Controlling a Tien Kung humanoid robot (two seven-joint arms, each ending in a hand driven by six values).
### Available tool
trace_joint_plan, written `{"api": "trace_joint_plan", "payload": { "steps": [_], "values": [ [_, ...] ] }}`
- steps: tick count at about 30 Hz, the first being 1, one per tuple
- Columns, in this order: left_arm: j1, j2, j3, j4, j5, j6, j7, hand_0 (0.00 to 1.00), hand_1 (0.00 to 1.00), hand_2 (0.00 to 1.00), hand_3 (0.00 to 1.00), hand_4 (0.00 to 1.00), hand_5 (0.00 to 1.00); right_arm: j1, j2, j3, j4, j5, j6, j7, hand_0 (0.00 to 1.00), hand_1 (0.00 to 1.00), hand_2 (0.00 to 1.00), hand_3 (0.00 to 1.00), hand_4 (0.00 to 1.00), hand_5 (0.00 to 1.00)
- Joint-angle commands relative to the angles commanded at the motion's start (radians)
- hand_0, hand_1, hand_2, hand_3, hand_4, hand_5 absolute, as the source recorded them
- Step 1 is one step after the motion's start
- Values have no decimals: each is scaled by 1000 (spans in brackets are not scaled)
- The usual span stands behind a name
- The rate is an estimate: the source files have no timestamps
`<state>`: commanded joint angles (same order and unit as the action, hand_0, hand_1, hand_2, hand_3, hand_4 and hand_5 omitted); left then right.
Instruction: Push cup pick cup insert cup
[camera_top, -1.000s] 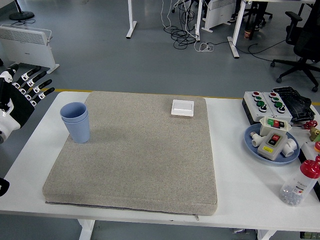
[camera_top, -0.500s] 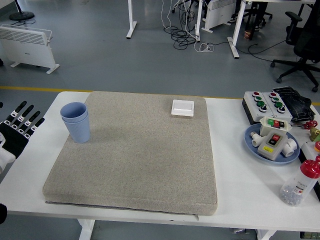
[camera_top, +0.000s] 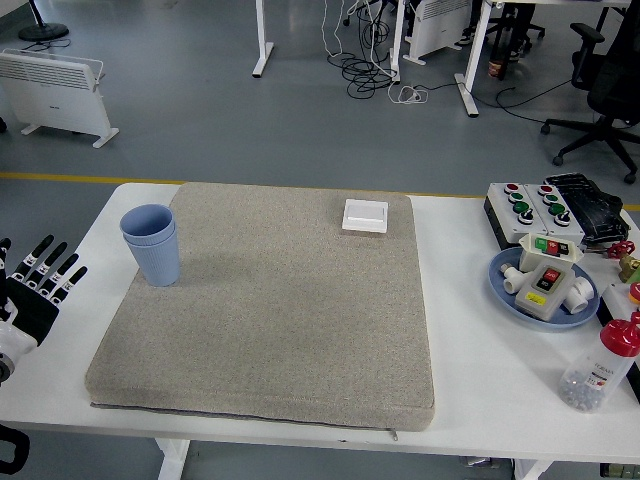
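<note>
Hovering released, fingers spread, left robot hand (camera_top: 35, 285) well left of nested blue cups (camera_top: 152, 244); insertion apparently finished, nothing calling for grasping next.

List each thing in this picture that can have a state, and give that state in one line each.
Blue cups: two nested, upright, mouth open, at the left edge of the mat.
Left hand: fingers spread, holding nothing, at the table's left edge.
White wall switch: lying flat on the mat's far edge.
Bottle: upright, red cap on.
Blue plate: loaded with switch boxes.
</note>
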<state>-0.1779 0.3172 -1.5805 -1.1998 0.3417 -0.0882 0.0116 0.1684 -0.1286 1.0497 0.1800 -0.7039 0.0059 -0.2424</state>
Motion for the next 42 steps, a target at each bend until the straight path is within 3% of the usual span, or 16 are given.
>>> {"api": "trace_joint_plan", "payload": {
  "steps": [28,35,42],
  "values": [
    [-16,-25,15,37,0,-13,-21,836,861,889,825,608,998,11,-1,-6,0,16,1,-1,771,714,712,614,270,561],
    [-21,-28,20,43,53,-28,-5,844,864,898,837,608,998,15,-1,-6,0,21,1,1,771,713,712,614,270,560],
    [-22,-34,21,63,91,-49,-33,872,881,921,845,612,998,15,-1,-6,0,19,1,1,771,713,712,614,268,559]
  ]
}}
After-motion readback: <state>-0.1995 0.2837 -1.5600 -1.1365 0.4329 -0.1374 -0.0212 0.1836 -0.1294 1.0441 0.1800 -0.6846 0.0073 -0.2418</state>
